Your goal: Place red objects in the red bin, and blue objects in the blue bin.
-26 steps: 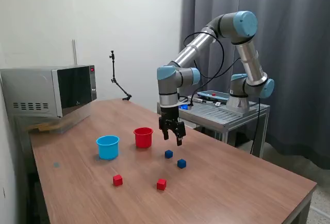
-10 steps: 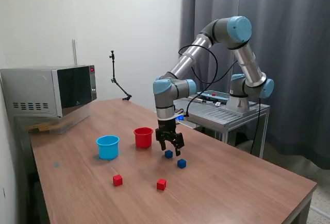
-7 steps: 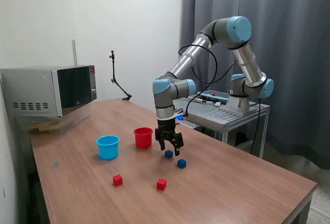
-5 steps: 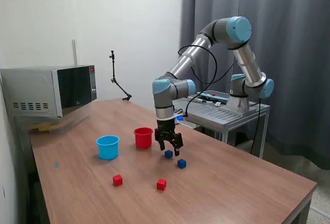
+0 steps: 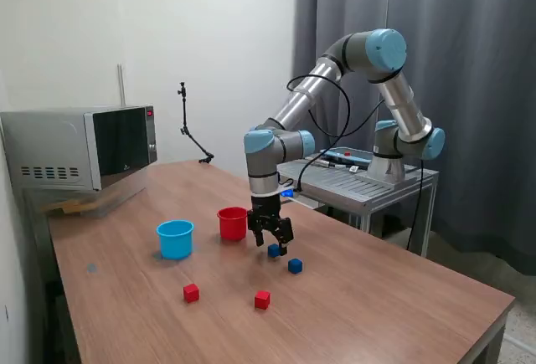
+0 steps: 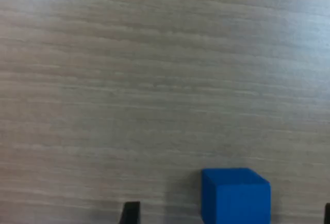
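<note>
At frame centre of the exterior view, the hand (image 5: 270,242) hangs low over the table (image 5: 385,305), fingers spread apart and gripping nothing, poised just above one dark blue cube (image 5: 274,250). Wrist view: the same cube (image 6: 235,195) sits on bare wood grain between two dark fingertips (image 6: 131,212), nearer the one at the picture's right edge, touching neither.

- Second dark blue cube (image 5: 295,266): on the table, just to the lower right of the first, apart from it.
- Red cube (image 5: 262,299): lower centre, well clear of the hand.
- Red cube (image 5: 191,293): lower left of centre, below the blue bin.
- Red bin (image 5: 232,223): upright, just beside the hand on the exterior view's left; contents cannot be made out.
- Blue bin (image 5: 175,238): upright, left of the red bin, apart from it; interior not visible.
- Microwave (image 5: 79,146): far left end of the table.
- Thin black stand (image 5: 191,134): at the table's back edge.
- Metal cart (image 5: 368,182): right of centre, carrying the arm's base.
- Surface: brown wood-grain top.
- Room: white wall to the left, grey curtain (image 5: 469,88) to the right.
</note>
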